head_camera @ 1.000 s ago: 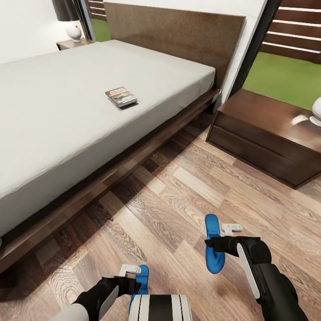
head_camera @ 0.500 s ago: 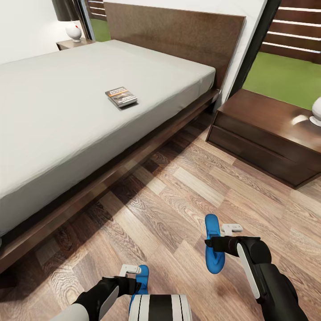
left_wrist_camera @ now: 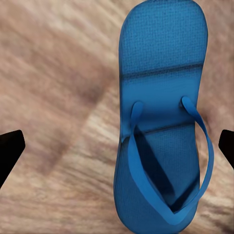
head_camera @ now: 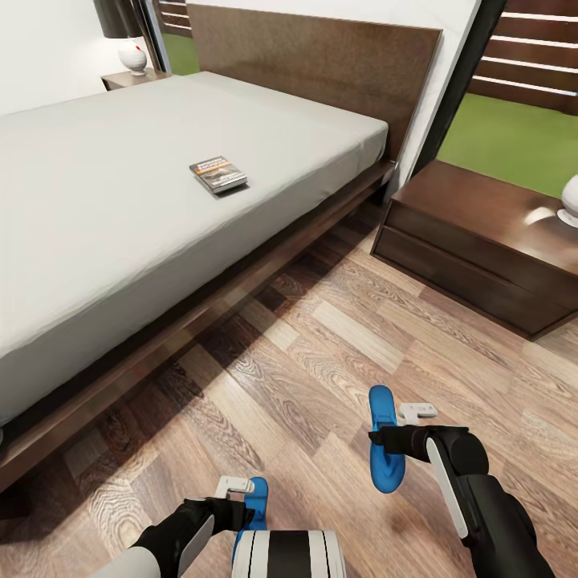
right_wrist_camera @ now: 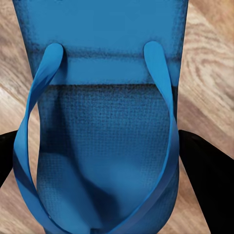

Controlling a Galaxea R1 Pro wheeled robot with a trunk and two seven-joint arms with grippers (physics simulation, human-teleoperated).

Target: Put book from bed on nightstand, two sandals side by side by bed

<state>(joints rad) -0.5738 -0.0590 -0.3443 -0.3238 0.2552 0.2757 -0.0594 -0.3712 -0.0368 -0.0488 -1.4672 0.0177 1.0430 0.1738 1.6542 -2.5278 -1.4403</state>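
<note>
1. Book point(head_camera: 218, 175) is lying untouched on the bed point(head_camera: 96, 217), left of the nightstand point(head_camera: 482, 241).
2. Left gripper point(head_camera: 234, 491) is hovering spread wide over one sandal point(left_wrist_camera: 163, 122) on the floor.
3. Right gripper point(head_camera: 405, 425) is clasping the other sandal point(head_camera: 384, 441); pairing is remaining.

Both arms low, reaching toward 12 o'clock; left claw point(head_camera: 241, 502) spread wide, right claw point(head_camera: 384, 440) closed on a sandal point(head_camera: 384, 441).
</note>
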